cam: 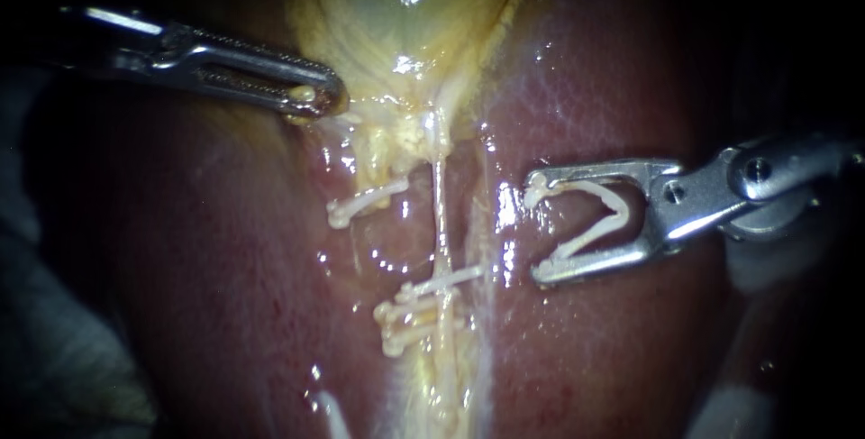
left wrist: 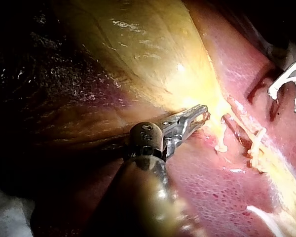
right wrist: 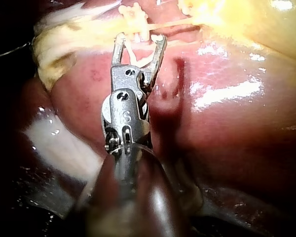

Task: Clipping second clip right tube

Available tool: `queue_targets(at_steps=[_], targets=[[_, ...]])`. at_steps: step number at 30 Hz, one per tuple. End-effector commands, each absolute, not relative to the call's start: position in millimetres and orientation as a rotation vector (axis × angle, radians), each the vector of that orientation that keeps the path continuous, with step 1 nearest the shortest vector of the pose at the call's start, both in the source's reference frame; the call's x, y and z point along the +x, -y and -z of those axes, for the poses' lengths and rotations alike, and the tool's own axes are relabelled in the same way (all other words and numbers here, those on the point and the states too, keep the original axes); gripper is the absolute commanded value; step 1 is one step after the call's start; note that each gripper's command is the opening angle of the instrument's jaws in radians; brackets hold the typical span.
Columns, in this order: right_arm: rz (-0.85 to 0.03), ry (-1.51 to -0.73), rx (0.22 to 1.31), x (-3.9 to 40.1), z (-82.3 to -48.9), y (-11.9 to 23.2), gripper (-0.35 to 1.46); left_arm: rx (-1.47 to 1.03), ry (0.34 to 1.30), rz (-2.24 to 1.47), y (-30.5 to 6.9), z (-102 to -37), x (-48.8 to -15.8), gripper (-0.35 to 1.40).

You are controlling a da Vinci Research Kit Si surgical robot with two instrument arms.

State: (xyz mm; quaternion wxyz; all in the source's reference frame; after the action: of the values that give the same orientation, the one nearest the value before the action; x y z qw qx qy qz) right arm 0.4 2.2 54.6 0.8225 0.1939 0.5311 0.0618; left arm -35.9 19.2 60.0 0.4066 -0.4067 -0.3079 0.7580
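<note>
At the far left, my left instrument (cam: 311,99) comes in from the upper left. Its jaws lie together, pinching a bit of yellow tissue at the edge of the gallbladder (cam: 396,6), just where it narrows. The left wrist view shows the same thing: the left instrument (left wrist: 200,113) has its tip on the pale yellow margin, with the dark red liver (cam: 198,250) on the near side.

To the right of that, a single clip (cam: 365,200) sits slanted across a strand of yellow tissue. Just beside it runs the right tube (cam: 439,214), a thin pale strand going from the gallbladder's neck toward the near side of the scene. Further along the tube, nearer the camera, closed clips (cam: 441,282) cross it, bunched together.

Right of the tube comes a bare, wet strip of liver, then my right instrument (cam: 539,227), which enters from the right. Its jaws stand wide apart and carry an open clip (cam: 620,209) between them, one arm of the clip lying along each jaw. The jaw tips point at the tube but stay apart from it. The tube lies outside the mouth of the clip, near and to its left. In the right wrist view the tube and its closed clips lie just ahead of the right instrument (right wrist: 139,42). I cannot tell from that view whether the tips touch them.
</note>
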Motion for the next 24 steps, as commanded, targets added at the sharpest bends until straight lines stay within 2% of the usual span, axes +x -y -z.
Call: queue_targets(at_steps=[1, 10, 15, 18, 24], targets=[[-0.131, -1.13, 0.412, 0.4, -54.6, -2.2, 0.5, -1.025, 0.78, -1.911, -19.3, -59.4, -35.4, -0.35], [-0.132, -1.13, 0.412, 0.6, -54.5, -2.1, 0.5, -1.014, 0.743, -1.892, -21.1, -53.9, -30.2, -0.35], [-0.129, -1.135, 0.454, 1.4, -54.8, -2.3, 0.47, -1.008, 0.741, -1.883, -21.3, -53.5, -30.4, -0.35], [-0.187, -1.132, 0.549, 2.5, -55.4, -2.5, 0.48, -1.008, 0.736, -1.883, -21.0, -53.7, -30.8, -0.35], [-0.341, -1.107, 0.661, 4.4, -57.7, -2.9, 0.5, -1.007, 0.736, -1.883, -21.0, -53.7, -30.9, -0.35]])
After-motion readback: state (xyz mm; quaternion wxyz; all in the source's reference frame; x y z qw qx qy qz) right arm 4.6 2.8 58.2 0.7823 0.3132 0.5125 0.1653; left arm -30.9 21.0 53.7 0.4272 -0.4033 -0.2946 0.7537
